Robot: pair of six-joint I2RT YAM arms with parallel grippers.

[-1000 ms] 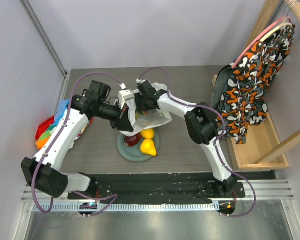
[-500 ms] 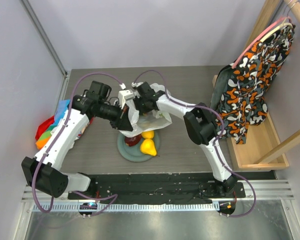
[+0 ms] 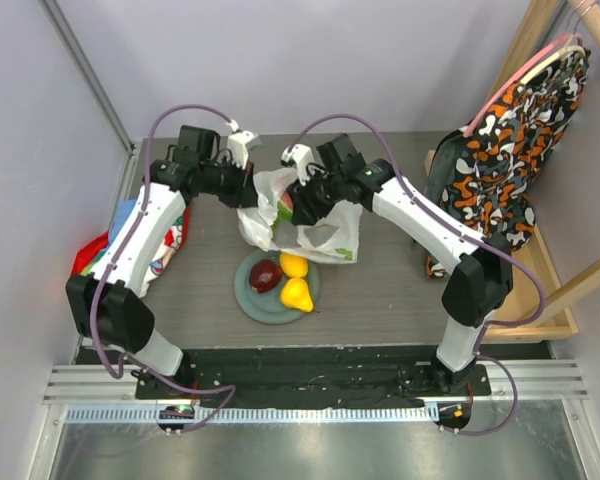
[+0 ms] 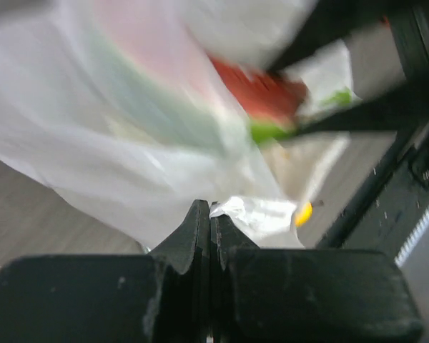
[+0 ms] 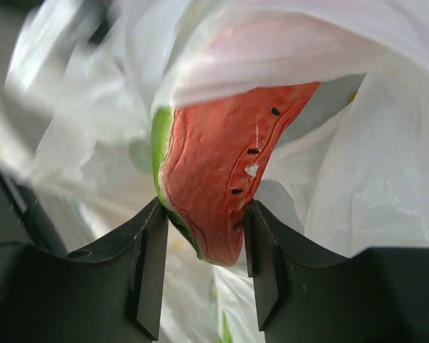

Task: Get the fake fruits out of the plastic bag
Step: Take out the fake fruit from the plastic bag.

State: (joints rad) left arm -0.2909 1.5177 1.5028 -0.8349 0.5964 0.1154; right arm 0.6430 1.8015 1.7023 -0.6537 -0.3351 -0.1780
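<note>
Watermelon slice [image 5: 222,179] (half-hidden) in plastic bag [image 5: 372,179]

A grey wood-grain counter [image 3: 390,290] fills the middle of the top view. A round grey-green plate [image 3: 248,296] sits on it toward the near edge. At the counter's left edge lies a bunched cloth [image 3: 92,258] in red, orange, green and blue. To the right stands a pale wooden rack [image 3: 520,300] with a low tray base. From it hangs a garment [image 3: 500,170] patterned in orange, black and white, on a pink hanger [image 3: 515,78]. A ridged metal rail [image 3: 330,412] runs along the near side.
</note>
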